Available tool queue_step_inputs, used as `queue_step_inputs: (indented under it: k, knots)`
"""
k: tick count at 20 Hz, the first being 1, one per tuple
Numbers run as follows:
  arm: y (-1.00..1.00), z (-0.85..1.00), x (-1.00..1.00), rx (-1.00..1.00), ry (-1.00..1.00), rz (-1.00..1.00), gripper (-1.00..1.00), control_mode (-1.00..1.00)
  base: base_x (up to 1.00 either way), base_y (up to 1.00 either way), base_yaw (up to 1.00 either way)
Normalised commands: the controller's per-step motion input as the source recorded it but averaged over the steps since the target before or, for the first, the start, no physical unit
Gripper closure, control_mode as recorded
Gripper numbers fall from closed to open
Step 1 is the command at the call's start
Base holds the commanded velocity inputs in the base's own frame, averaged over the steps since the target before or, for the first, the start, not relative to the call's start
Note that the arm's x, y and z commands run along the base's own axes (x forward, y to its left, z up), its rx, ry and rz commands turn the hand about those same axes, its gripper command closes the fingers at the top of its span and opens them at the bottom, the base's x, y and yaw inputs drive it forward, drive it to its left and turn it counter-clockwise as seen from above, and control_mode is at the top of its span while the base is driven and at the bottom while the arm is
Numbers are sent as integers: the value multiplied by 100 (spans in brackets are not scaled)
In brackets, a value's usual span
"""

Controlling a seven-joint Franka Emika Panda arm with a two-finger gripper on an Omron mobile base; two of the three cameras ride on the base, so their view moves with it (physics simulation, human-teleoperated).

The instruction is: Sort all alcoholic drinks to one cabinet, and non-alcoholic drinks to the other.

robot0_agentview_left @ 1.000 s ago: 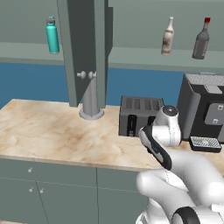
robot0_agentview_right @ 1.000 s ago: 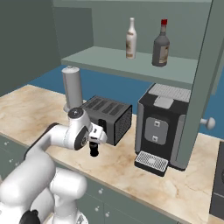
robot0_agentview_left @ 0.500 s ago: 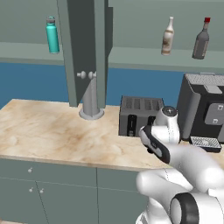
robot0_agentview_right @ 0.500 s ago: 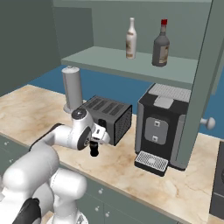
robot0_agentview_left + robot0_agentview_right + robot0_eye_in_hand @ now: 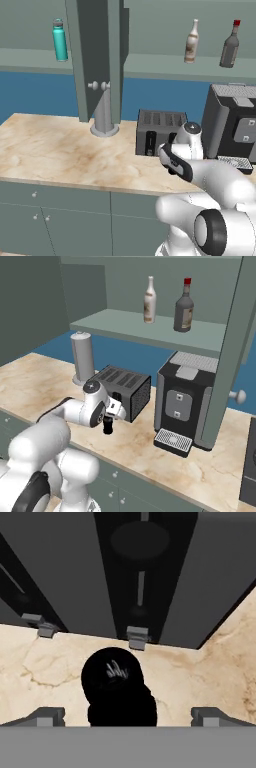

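Observation:
A small black bottle (image 5: 107, 427) stands on the counter in front of the toaster (image 5: 125, 390). My gripper (image 5: 108, 418) hangs just above it, open. In the hand view the bottle's round black top (image 5: 117, 684) lies between the two fingertips (image 5: 48, 716), which stand wide apart and touch nothing. On the right shelf stand a pale cream bottle (image 5: 190, 42) and a dark grey bottle with a red cap (image 5: 230, 45). A teal flask (image 5: 60, 40) stands on the left shelf.
A black coffee machine (image 5: 183, 405) stands right of the toaster. A grey cylinder (image 5: 82, 358) stands on the counter behind. An open cabinet door (image 5: 97, 54) hangs between the two shelves, another open door (image 5: 230, 351) beside the coffee machine. Marble counter (image 5: 55, 150) stretches left.
My hand has edged a little closer to the toaster above the black bottle, and the arm's elbow has shifted. The jaws stay wide apart. The bottles have not moved.

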Motion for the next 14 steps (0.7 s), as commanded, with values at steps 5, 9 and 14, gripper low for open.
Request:
queue_step_inputs:
  k: [5, 9, 14]
  knots:
    - [19, -63, 7, -6, -1, 2, -100, -100, 0, 0, 0]
    - [7, -37, 5, -3, -6, 2, -100, -100, 0, 0, 0]
    - [-3, -10, 23, 0, -4, 0, 100, -100, 0, 0, 0]
